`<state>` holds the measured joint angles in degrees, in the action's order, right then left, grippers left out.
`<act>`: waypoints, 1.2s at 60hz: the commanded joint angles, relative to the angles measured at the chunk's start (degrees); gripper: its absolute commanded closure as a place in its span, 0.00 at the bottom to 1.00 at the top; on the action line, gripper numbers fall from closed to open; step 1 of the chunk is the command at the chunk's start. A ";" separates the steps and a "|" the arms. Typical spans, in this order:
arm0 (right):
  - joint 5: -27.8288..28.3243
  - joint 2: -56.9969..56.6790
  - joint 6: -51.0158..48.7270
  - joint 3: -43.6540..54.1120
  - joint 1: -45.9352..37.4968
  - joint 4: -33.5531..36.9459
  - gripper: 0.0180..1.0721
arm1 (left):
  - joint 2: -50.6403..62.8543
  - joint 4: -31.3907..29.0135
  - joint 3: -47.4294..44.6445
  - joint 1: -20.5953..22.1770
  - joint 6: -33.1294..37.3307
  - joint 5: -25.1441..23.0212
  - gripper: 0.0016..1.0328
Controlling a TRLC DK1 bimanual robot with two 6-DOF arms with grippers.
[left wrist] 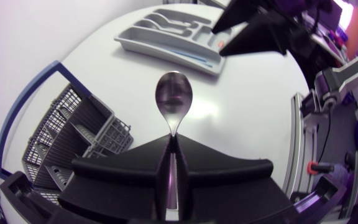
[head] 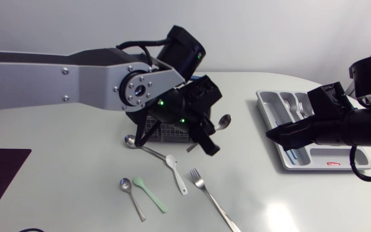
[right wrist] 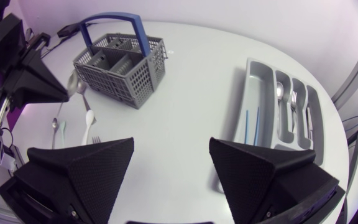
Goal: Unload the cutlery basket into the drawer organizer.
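Left gripper was closed on the handle of a metal spoon, both fingers pinching it from either side and the bowl sticking out past the fingertips. The spoon was held clear of the table, just beside the cutlery basket on the side facing the drawer organizer. Its long axis ran straight out from the gripper and pointed roughly at the organizer, which lay well apart, across open tabletop toward the robot's right. The organizer's slots looked to run crosswise to that axis, so the wrist would probably need a turn before release. Right gripper hung over the organizer's near end with fingers spread wide and nothing between them. It was the closer arm to the tray, and sat near the left arm's likely path. A spoon and a fork already lay in the organizer's compartments.
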<state>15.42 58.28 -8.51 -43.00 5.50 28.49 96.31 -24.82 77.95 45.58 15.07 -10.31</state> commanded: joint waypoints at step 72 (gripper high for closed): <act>7.96 13.09 23.63 -12.28 18.50 -18.12 0.88 | -3.68 20.95 0.09 -6.38 -30.28 -10.44 0.97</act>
<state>23.11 70.63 13.56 -54.24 23.59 11.35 92.03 -4.58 78.43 39.57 -13.56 -19.73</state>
